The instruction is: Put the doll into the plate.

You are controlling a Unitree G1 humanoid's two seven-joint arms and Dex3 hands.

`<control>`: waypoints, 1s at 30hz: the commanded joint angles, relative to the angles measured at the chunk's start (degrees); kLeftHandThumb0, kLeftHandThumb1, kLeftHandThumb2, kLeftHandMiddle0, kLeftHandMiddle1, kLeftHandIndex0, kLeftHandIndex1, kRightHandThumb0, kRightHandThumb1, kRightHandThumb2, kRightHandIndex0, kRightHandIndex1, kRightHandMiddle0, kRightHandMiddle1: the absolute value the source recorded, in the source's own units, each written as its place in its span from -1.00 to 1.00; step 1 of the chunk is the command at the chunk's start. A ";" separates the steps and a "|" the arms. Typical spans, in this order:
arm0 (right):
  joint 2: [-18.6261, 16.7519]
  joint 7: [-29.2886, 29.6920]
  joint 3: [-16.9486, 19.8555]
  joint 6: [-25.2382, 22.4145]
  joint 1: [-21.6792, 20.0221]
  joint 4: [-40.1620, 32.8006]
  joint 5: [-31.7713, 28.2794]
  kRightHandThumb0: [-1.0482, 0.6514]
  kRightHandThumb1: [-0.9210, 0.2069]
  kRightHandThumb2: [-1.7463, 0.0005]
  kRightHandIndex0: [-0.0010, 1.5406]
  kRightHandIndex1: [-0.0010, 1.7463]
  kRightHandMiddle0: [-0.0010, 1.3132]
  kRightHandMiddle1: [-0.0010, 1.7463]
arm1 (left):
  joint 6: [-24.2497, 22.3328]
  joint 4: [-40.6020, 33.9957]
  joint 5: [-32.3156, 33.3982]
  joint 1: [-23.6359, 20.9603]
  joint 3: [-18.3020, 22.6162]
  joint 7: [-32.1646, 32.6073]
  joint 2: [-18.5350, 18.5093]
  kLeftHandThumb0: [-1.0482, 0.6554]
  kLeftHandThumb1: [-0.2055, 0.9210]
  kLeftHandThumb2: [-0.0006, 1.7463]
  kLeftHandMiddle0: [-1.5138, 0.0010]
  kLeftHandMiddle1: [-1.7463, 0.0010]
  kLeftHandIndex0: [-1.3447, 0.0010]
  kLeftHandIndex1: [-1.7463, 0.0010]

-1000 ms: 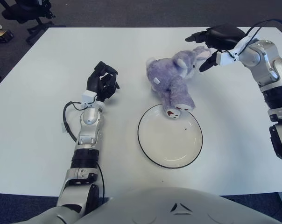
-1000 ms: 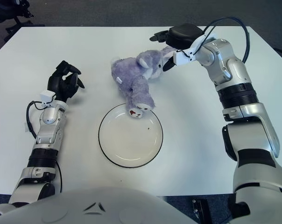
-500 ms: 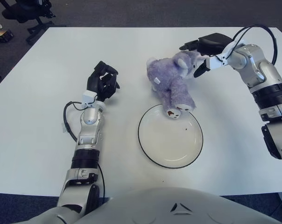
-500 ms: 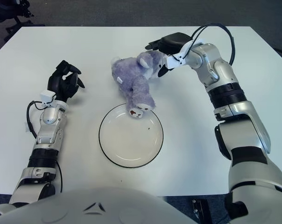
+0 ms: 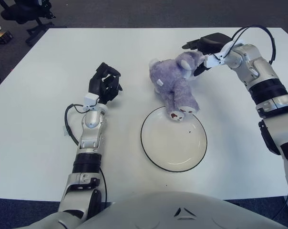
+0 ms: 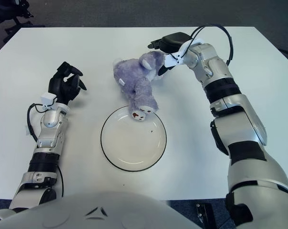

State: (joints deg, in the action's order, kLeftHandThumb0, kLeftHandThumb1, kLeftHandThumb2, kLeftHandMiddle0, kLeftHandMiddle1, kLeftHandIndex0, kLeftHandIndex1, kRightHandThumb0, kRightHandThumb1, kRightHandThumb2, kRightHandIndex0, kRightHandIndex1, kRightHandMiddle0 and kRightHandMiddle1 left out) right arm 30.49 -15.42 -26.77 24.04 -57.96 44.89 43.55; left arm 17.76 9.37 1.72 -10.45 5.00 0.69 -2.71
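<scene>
doll (image 5: 175,82): purple plush lying on the white table (image 5: 39,133), just beyond the far rim of the plate; one foot with a pale sole overlaps that rim, the rest of the body lies off the plate, head pointing away from it and toward the robot's right.
plate (image 5: 156,152): round, white with a dark edge, nothing inside it but a small dark speck near the doll's foot; it sits on the table between the two arms, close to the robot's body.
right hand (image 5: 207,47): beyond the plate and to its right, at the doll's head; the dark fingers reach over the top of the head with a lower finger against its side, seemingly touching the plush, though whether they have closed on it is not clear from either eye.
left hand (image 5: 104,83): to the left of the plate, well apart from it and from the doll, fingers curled in with nothing in them.
</scene>
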 commanded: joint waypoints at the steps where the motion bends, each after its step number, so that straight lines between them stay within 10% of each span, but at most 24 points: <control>1: -0.32 0.65 -0.51 1.12 -2.03 1.86 -0.09 -0.50 -0.81 1.00 -0.51 -0.99 -0.42 -1.00 | -0.23 1.92 -0.03 3.48 -0.29 0.45 1.34 -0.07 1.00 -0.49 -0.19 -1.00 0.21 -1.00; 30: -4.41 5.87 -4.82 3.69 -1.28 11.83 0.01 -0.53 -0.79 1.00 -0.48 -0.99 -0.41 -1.00 | 0.24 1.33 0.06 3.94 -0.46 0.52 1.53 -0.07 1.00 -0.49 -0.19 -1.00 0.20 -1.00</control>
State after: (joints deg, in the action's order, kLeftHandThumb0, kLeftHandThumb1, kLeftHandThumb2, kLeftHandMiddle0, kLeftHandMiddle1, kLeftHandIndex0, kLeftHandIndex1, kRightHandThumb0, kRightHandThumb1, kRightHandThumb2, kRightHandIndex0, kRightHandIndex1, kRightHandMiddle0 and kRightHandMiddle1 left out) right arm 26.84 -8.34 -30.78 27.00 -60.41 55.66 43.63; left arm 17.77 8.91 1.73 -10.03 4.94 0.79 -2.71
